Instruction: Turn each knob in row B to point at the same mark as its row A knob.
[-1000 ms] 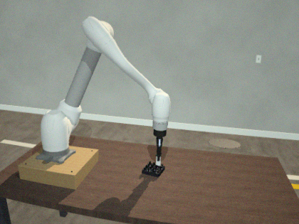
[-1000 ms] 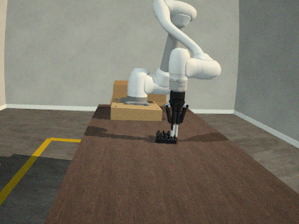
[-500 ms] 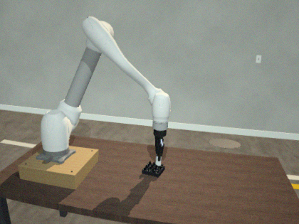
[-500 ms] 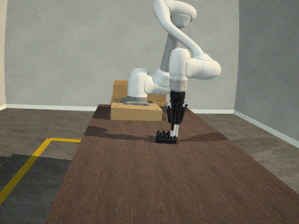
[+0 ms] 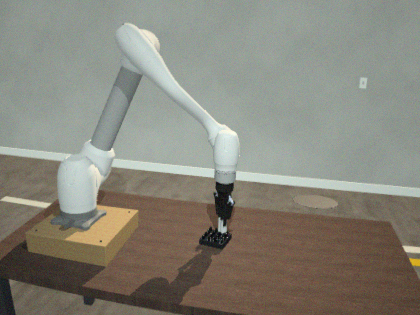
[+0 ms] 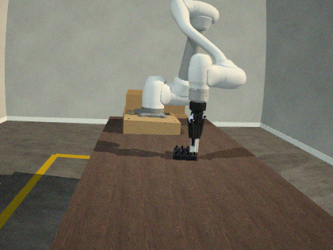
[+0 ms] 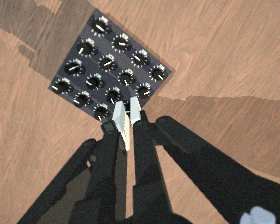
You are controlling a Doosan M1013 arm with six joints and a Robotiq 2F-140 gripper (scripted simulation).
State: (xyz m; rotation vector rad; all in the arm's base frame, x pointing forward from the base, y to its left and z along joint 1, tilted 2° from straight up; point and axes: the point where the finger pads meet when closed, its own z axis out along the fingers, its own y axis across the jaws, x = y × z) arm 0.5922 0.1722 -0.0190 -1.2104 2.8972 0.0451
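Observation:
The knob box (image 5: 208, 241) (image 6: 185, 157) (image 7: 112, 53) stands on the table, turned diagonally in the wrist view. Its printed names lie toward the upper right of each knob, so row A is the lower-left row. Knobs A4 (image 7: 61, 86), A3 (image 7: 81, 99) and A2 (image 7: 101, 112) show; A1 is hidden by the fingers. Knobs B4 (image 7: 74, 67), B3 (image 7: 94, 82) and B2 (image 7: 113, 95) show, with their lines too small to read surely. My gripper (image 5: 222, 232) (image 6: 193, 150) (image 7: 129, 109) points down, shut on knob B1, whose line is hidden.
Rows C and D lie beyond row B; knobs C1 (image 7: 143, 91) and C2 (image 7: 126, 77) are close to the fingertips. The arm's base stands on a wooden block (image 5: 70, 246) (image 6: 151, 125) at the far end of the brown table (image 5: 300, 264) (image 6: 174, 205).

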